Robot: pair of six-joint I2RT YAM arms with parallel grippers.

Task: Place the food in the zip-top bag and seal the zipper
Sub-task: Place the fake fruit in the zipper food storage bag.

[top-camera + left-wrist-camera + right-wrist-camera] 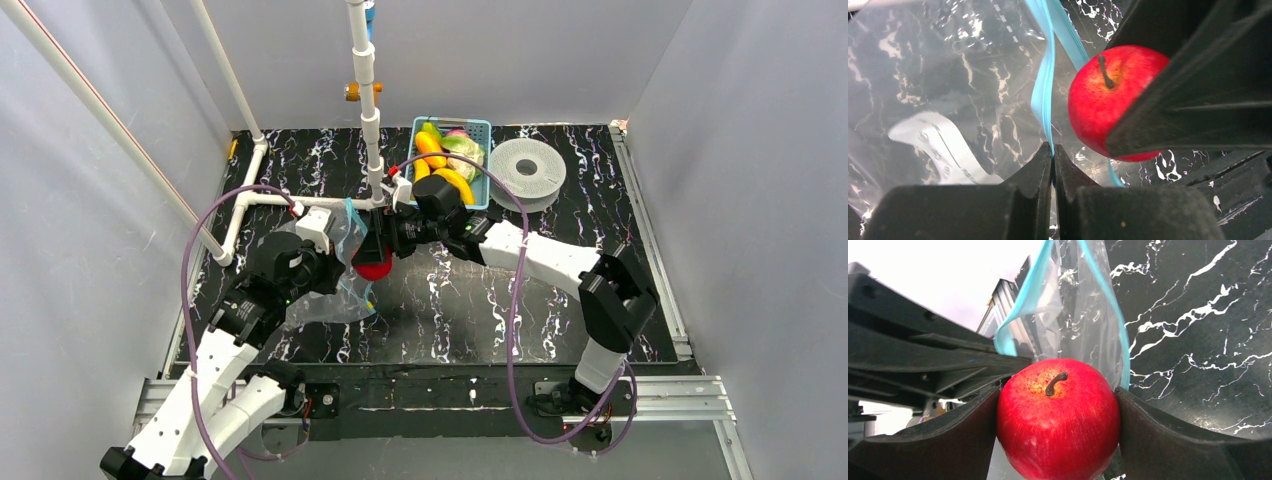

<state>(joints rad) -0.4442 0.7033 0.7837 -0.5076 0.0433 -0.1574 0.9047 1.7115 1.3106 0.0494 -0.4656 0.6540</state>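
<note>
Right tool clamps apple; left tool pinches zipper

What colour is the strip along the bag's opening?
Pale blue zipper; clearest in the right wrist view.

The worktop is black with white wiggly lines. A light blue basket sits at its far edge, near the middle. A round white reel lies just beside the basket, on its right. White pipes stand near the far left corner. Grey walls are all around.
</note>
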